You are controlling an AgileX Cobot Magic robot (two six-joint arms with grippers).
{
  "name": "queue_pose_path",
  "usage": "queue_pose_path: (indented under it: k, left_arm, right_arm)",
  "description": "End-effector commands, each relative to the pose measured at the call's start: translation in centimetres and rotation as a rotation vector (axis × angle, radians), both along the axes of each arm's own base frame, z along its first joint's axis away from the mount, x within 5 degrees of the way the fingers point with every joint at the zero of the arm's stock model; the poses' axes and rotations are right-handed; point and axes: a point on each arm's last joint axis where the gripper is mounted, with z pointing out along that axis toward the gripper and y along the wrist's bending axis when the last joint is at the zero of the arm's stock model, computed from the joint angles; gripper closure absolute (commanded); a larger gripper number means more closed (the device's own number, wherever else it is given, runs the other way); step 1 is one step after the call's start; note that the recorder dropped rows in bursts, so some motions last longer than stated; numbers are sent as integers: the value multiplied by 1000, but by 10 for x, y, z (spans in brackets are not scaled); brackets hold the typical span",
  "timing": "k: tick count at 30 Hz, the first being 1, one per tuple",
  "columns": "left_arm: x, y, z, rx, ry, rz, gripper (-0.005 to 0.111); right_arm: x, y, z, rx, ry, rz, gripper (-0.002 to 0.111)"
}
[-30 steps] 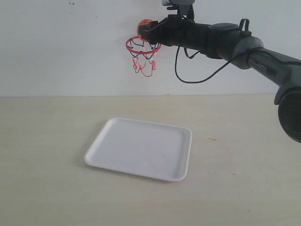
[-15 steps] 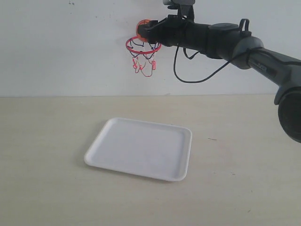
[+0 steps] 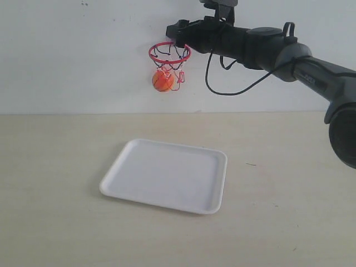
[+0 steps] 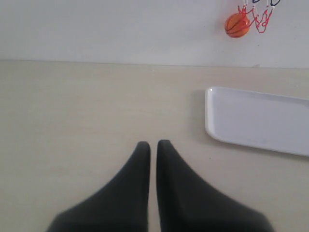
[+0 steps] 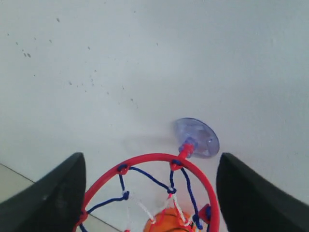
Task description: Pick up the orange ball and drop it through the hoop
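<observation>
- Exterior view: the right arm (image 3: 267,47) reaches high along the wall, so the right jaws stand just above the hoop (image 3: 169,52). The orange ball (image 3: 162,81) is in the lower part of the net, under the red ring and free of the jaws. The white tray (image 3: 167,175) lies below on the desk (image 3: 50,167), probably to catch it.
- Left wrist view: the left jaws are low over the desk, almost closed with only a thin slit, and hold nothing. I judge this arm has no part in the drop.
- Right wrist view: the right jaws are wide open and empty, one on each side of the ring. The ball shows below through the net, and the suction cup (image 5: 197,137) fixes the hoop to the wall.
</observation>
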Motion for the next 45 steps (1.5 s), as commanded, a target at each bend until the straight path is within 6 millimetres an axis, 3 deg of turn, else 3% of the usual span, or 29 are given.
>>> queue_pose_path:
  k: [1,6,10,14,26,32,36,42,45]
  left_arm:
    - [0,0,-1,-6,-5,4,103]
    - [0,0,-1,-6,-5,4,103]
    - [0,0,-1,-6,-5,4,103]
    - [0,0,-1,-6,-5,4,103]
    - [0,0,-1,-6,-5,4,103]
    - [0,0,-1,-6,-5,4,103]
    - [0,0,-1,-6,-5,4,103]
    - [0,0,-1,-6,-5,4,103]
    - [0,0,-1,-6,-5,4,103]
  right_arm:
    - [-1,0,4,14,-1,9,61]
    - [-1,-2,3,-11,-6,24,108]
    - [1,-10,0,-92,-19,37,108]
    - [4,-31,-2,-54,65,68,108]
    - [0,-133,-4,25,310,257,109]
    - [-26,-156,23,-222,351,353,109]
    - [-41,-168,48,-397,395,269,109]
    - [-64,-174,79,-403,477,165,109]
    - [-83,-175,84,-418,516,165,109]
